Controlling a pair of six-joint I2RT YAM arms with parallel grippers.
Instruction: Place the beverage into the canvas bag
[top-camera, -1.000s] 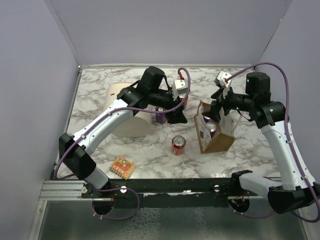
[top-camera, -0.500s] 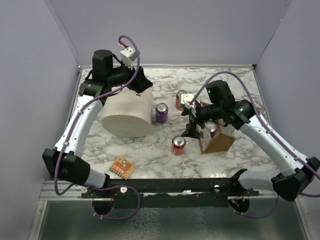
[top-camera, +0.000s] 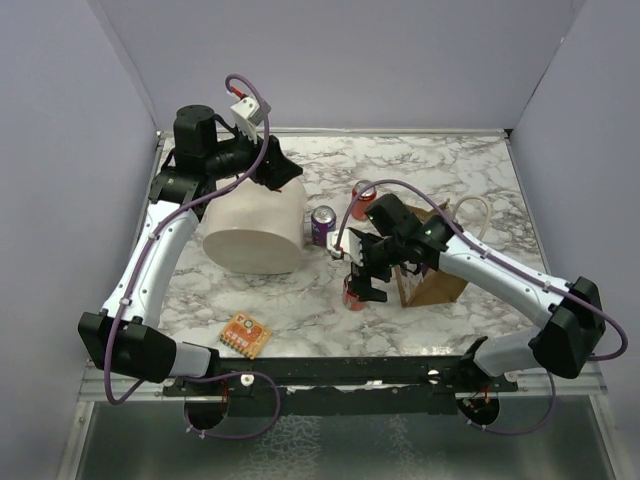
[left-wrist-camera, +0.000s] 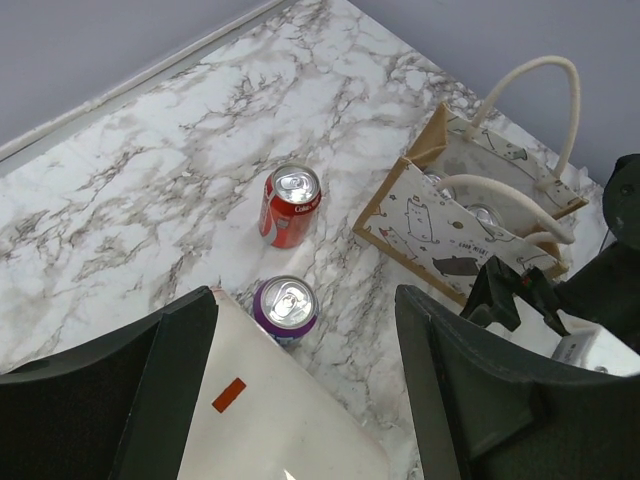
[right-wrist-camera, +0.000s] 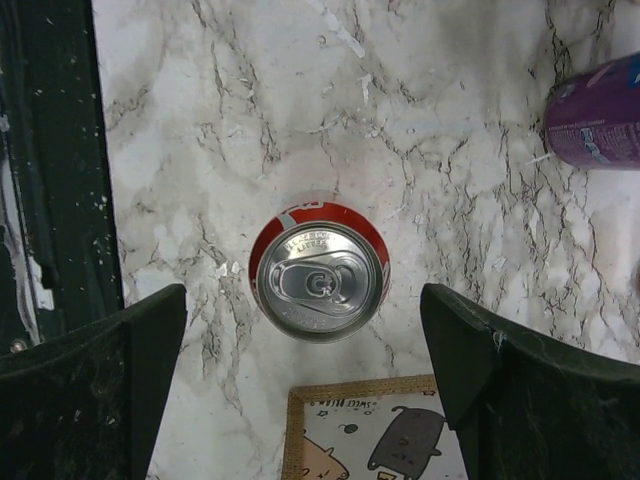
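A red can (top-camera: 352, 292) stands on the marble table just left of the tan canvas bag (top-camera: 436, 286). My right gripper (top-camera: 362, 283) hovers over this can, open and empty. In the right wrist view the can (right-wrist-camera: 320, 280) sits between the spread fingers of the right gripper (right-wrist-camera: 303, 345), with the bag's rim (right-wrist-camera: 370, 430) below it. A purple can (top-camera: 322, 225) and a second red can (top-camera: 361, 199) stand farther back. My left gripper (top-camera: 284, 168) is open and empty above the cream tub (top-camera: 255, 230). The left wrist view shows both cans (left-wrist-camera: 292, 205) (left-wrist-camera: 285, 308) and the bag (left-wrist-camera: 480, 230) with cans inside.
An orange snack packet (top-camera: 245, 335) lies near the front left. The cream tub lies on its side at the left. Grey walls close in the back and both sides. A black rail (top-camera: 330, 372) runs along the near edge.
My right gripper has moved from the bag leftward and down over the front red can. My left arm has swung back from the cans to above the tub.
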